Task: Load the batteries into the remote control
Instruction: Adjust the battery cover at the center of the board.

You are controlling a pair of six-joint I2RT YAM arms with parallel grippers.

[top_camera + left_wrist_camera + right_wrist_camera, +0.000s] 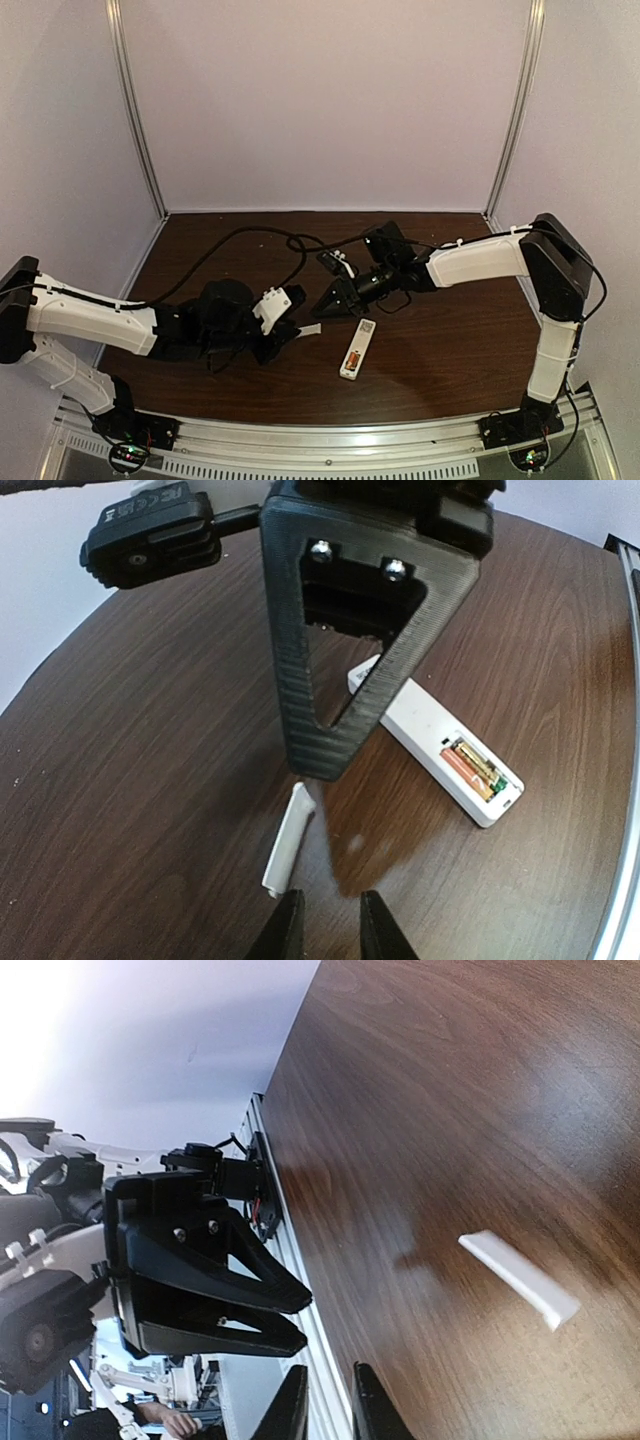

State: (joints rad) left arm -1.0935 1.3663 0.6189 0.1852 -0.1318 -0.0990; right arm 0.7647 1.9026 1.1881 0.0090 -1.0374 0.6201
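The white remote control [354,355] lies back-up at the table's middle front. Its open end compartment holds the two orange-and-gold batteries [366,327] side by side. The left wrist view shows the remote [415,720] and batteries [477,768] clearly. A small loose white cover plate [311,329] lies left of the remote, also visible in both wrist views [290,837] [520,1278]. My left gripper [292,337] [330,925] hovers just short of the plate, empty, jaws a narrow gap apart. My right gripper [320,310] [328,1400] hangs over the plate's far end, empty, jaws narrowly apart.
Black cables [260,240] loop over the back of the brown table. An aluminium rail [330,435] runs along the near edge. Pale walls close in the back and sides. The two grippers' tips are close together above the cover plate.
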